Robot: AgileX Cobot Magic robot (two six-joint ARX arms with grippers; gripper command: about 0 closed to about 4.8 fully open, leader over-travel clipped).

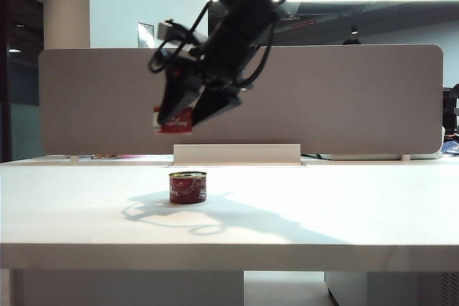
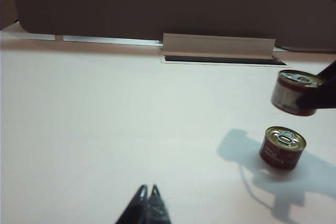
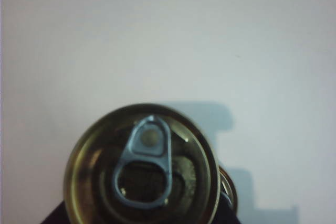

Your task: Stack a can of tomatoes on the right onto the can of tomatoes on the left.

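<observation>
A red can of tomatoes (image 1: 188, 187) stands upright on the white table (image 1: 344, 213). A second red can (image 1: 174, 121) hangs about level in the air, well above it and slightly to its left, with my right gripper (image 1: 181, 111) shut on its sides. The right wrist view is filled by the held can's lid and pull ring (image 3: 142, 166); the rim of the standing can (image 3: 229, 188) peeks out beside it. In the left wrist view, the held can (image 2: 294, 92) is above the standing can (image 2: 282, 147). My left gripper (image 2: 148, 190) is shut and empty, far from both.
A grey partition panel (image 1: 323, 98) closes off the back of the table. A white cable cover (image 1: 237, 154) sits at its foot, behind the standing can. The table's front edge (image 1: 229, 249) runs across the near side.
</observation>
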